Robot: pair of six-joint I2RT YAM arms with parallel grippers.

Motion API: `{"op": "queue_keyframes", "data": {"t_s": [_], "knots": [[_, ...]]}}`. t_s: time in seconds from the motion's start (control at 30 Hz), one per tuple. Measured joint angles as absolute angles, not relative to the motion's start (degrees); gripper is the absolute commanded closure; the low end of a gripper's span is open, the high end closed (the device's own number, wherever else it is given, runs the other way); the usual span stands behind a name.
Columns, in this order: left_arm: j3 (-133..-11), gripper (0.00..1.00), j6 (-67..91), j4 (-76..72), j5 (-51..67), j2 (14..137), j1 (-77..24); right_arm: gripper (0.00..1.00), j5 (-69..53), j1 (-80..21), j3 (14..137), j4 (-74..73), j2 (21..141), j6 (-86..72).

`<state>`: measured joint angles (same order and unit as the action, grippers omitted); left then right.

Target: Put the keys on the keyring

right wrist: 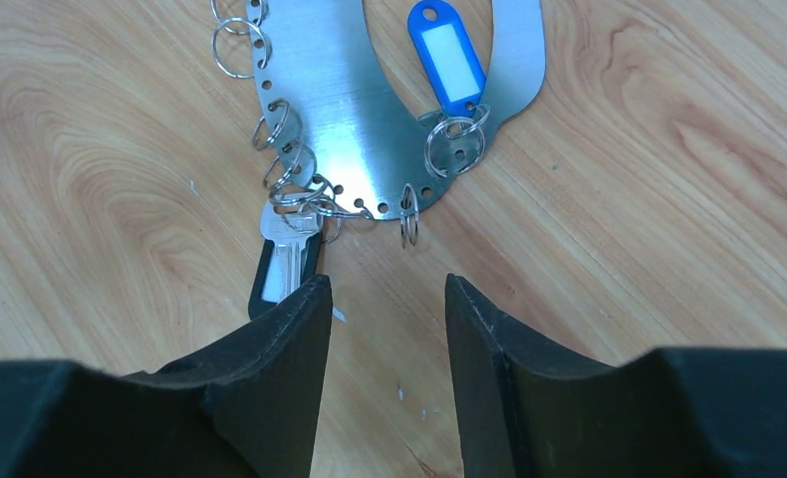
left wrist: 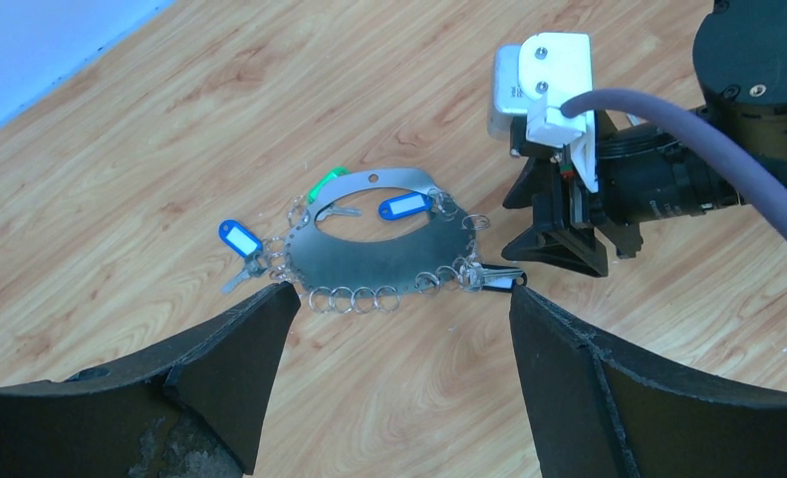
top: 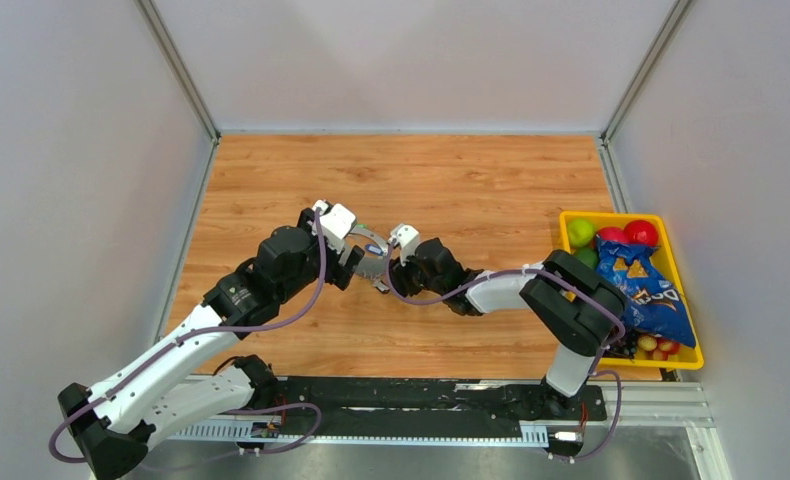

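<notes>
Top view: my left pincer [top: 357,258] and right pincer [top: 387,276] flank the flat silvery oval metal keyring [top: 371,267].

Left wrist: left pincer [left wrist: 399,299] gapes empty beside the keyring [left wrist: 370,261].

Right wrist: right pincer [right wrist: 388,299] half-open, empty. The black-headed silvery key [right wrist: 286,261] seems hooked on the keyring's edge. No loose keys seen, so likely nearly done.

Wooden surface [top: 471,180], light plank grain, grey walls [top: 411,60] on three sides. Yellow bin [top: 596,216] at right edge of surface. Inside, far end: green fruit [top: 580,231], red fruit [top: 640,232] beside it. Blue snack bag [top: 649,287] lies over middle. Small reddish fruits [top: 654,345] at near corner. Black rail [top: 411,395] along near edge.
</notes>
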<state>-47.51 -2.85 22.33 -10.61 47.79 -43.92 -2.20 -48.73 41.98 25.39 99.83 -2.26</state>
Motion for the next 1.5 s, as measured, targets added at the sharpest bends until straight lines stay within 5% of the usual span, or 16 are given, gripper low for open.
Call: {"op": "queue_keyframes", "data": {"t_s": [1.07,1.33,1.5], "knots": [[-46.41,0.09,-2.92,20.69,-10.57,47.29,-43.92,0.68,-1.41,-48.73,40.49,37.50,106.13,0.60],[-46.11,0.08,-2.94,20.38,-10.57,47.31,-43.92,0.82,-0.64,-48.73,40.69,38.52,106.80,1.54],[-46.06,0.08,-2.94,20.32,-10.59,47.31,-43.92,1.00,-0.23,-48.73,40.69,38.70,106.87,1.93]]}}
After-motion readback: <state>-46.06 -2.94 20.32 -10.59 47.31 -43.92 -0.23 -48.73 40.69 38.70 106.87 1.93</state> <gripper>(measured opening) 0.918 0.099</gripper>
